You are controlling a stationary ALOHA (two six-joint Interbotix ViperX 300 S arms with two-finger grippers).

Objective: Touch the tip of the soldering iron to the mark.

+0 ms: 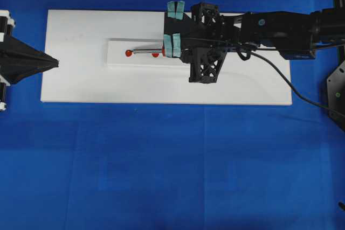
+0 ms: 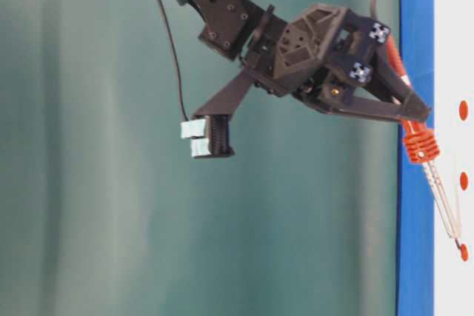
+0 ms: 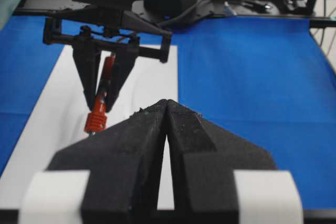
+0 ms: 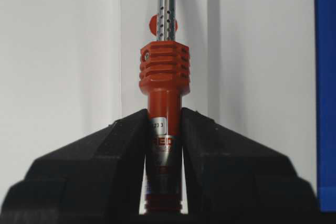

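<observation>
Soldering iron (image 4: 164, 129) tip cropped at wrist view's top, handle held between right tool (image 4: 164, 145) fingers

The soldering iron (image 4: 164, 129) has a red ribbed collar, a red-and-silver handle with a white label, and a thin silver shaft dotted with small holes; its cord (image 1: 291, 87) is black. The tip of the soldering iron (image 2: 458, 243) looks dark, though it is too small to be sure. The mark (image 2: 464, 180) is a red dot, like the two beside it, on a white block (image 1: 121, 57) set on a white board (image 1: 81, 84) over a blue cloth (image 1: 161, 165). The right gripper (image 4: 164, 150) is black with pale teal tape; the left gripper (image 3: 166, 129) is black with white tape bands.
</observation>
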